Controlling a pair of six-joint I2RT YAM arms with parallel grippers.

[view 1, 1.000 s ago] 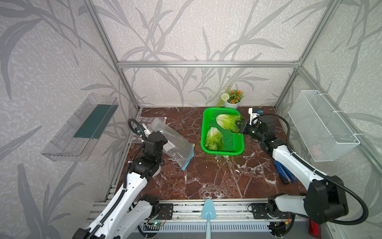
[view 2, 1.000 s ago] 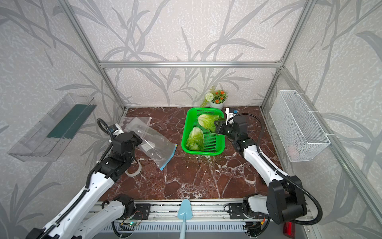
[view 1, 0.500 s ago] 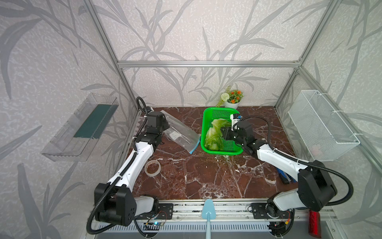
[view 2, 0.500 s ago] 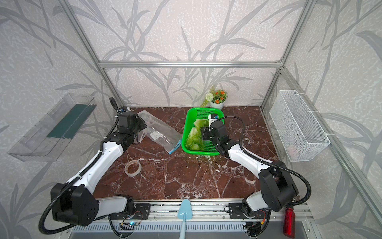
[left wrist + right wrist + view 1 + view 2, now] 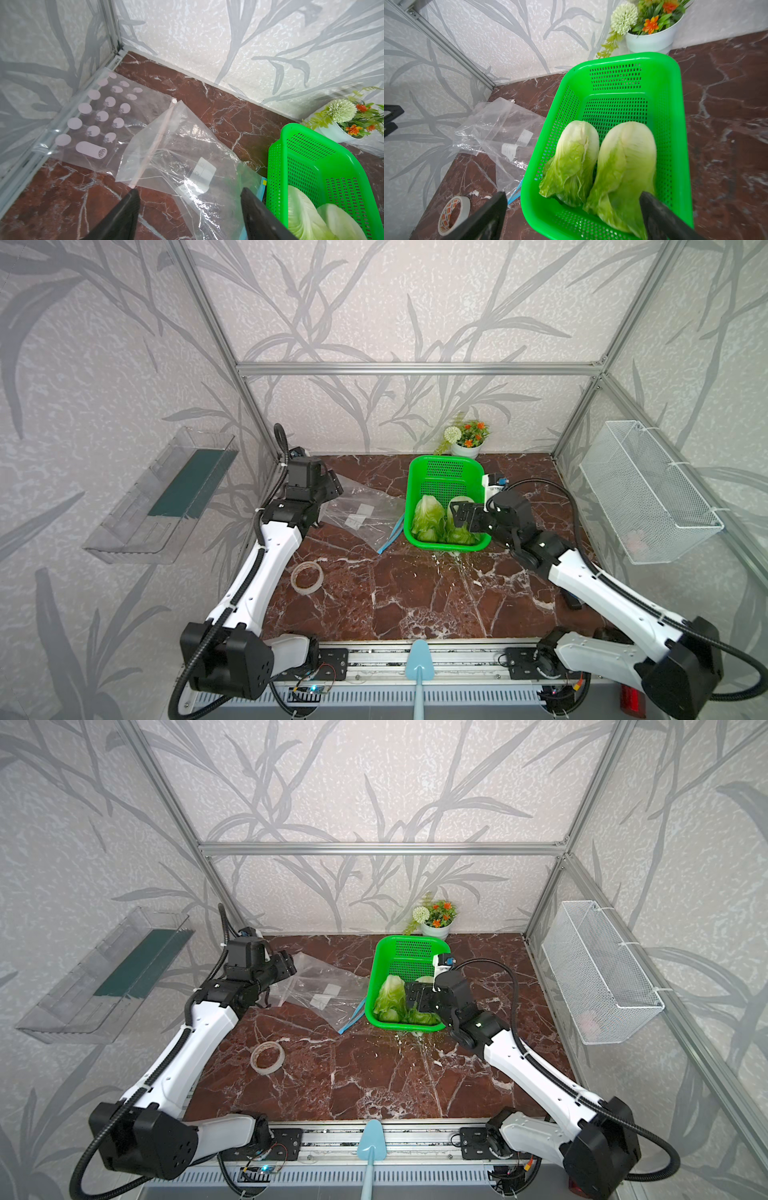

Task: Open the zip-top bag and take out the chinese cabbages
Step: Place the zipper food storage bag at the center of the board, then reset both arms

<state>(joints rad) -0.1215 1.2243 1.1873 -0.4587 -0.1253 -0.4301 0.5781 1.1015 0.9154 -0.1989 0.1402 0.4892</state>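
Observation:
Two chinese cabbages (image 5: pixel 571 162) (image 5: pixel 623 170) lie side by side in the near half of the green basket (image 5: pixel 623 58), white bases pointing to the back wall. My right gripper (image 5: pixel 573 196) hovers open over their leafy ends and holds nothing. In both top views it partly hides the right cabbage (image 5: pixel 459 533) (image 5: pixel 422 1017). The clear zip-top bag (image 5: pixel 365 516) (image 5: pixel 182 162) lies crumpled and flat on the table left of the basket, with its blue zip edge toward the basket. Just above the bag's left end, my left gripper (image 5: pixel 190 192) (image 5: pixel 330 487) stands open and empty.
A second clear bag printed with pink dots (image 5: pixel 99 116) lies in the back left corner. A tape roll (image 5: pixel 306 576) sits front left. A flower pot (image 5: pixel 467 439) stands behind the basket. On the right wall hangs a wire basket (image 5: pixel 648 497), on the left wall a clear tray (image 5: pixel 166 497).
Both grippers have gone from shut to open. The right one set its cabbage beside the other in the basket. The left arm carried the bag back and right, then released it.

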